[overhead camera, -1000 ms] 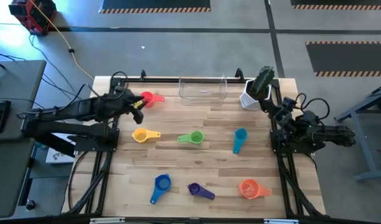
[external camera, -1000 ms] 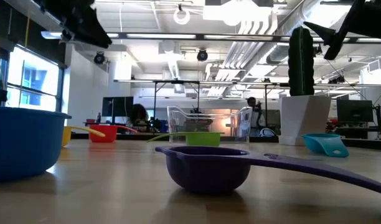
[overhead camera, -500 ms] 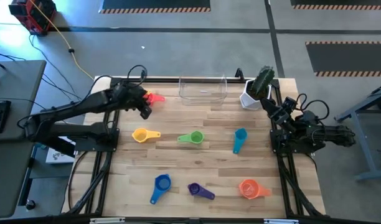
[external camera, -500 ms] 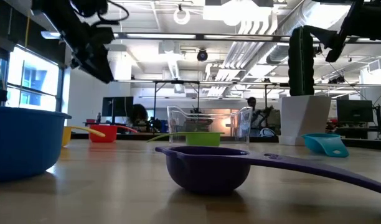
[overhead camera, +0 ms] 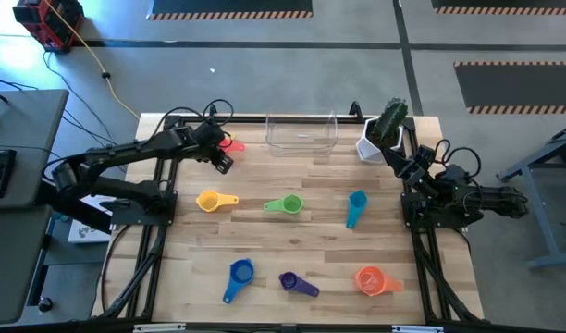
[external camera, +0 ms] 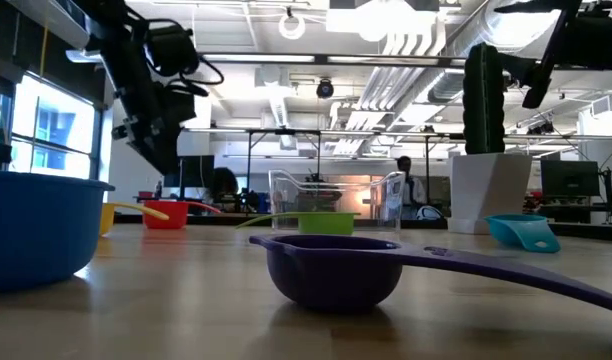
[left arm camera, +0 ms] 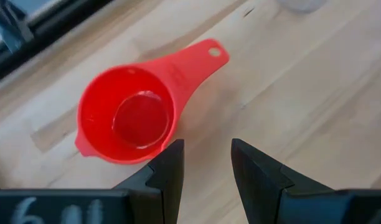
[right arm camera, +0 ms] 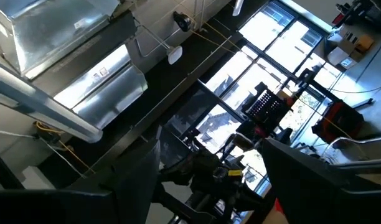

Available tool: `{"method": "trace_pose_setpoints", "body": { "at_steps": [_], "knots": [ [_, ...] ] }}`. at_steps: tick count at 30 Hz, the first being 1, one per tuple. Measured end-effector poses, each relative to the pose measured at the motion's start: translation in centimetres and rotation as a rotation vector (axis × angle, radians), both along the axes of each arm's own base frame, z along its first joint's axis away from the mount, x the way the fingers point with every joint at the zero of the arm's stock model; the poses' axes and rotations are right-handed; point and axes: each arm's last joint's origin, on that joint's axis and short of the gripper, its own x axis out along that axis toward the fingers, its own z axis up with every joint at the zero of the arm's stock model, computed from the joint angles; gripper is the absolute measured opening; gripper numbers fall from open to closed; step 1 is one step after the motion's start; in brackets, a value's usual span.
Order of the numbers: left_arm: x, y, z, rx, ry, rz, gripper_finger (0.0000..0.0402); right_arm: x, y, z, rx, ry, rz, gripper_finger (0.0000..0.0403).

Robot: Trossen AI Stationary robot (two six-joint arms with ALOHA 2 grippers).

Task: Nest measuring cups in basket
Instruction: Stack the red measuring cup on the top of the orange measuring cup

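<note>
Red plastic cup [left arm camera: 127,118], round, flat handle, left hand [left arm camera: 206,163] above

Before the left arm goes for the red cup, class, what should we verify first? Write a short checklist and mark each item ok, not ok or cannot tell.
1. Left gripper open with a gap between its fingers: ok.
2. Left gripper free of any load: ok, nothing sits between the fingers.
3. Red cup upright and empty: ok, its opening faces up and its handle sticks out from the rim above the table.
4. Left gripper lined up on the cup: not ok, the cup lies beside the gap between the fingers rather than in it.
5. Basket free to receive a cup: ok, it looks empty.
6. Right gripper out of the way: ok, it hangs by the cactus pot.
</note>
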Motion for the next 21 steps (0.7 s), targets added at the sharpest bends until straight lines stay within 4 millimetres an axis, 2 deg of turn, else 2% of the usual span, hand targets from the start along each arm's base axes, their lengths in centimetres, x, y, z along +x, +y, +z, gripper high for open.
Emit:
{"method": "trace_pose_setpoints", "body": {
  "at_steps": [21],
  "knots": [
    [0.4,2.9,-2.7,-0.067,0.031,0.132,0.0122,0.3,-0.1,-0.8,0.047,0.067,0.0,0.0275]
  ]
}}
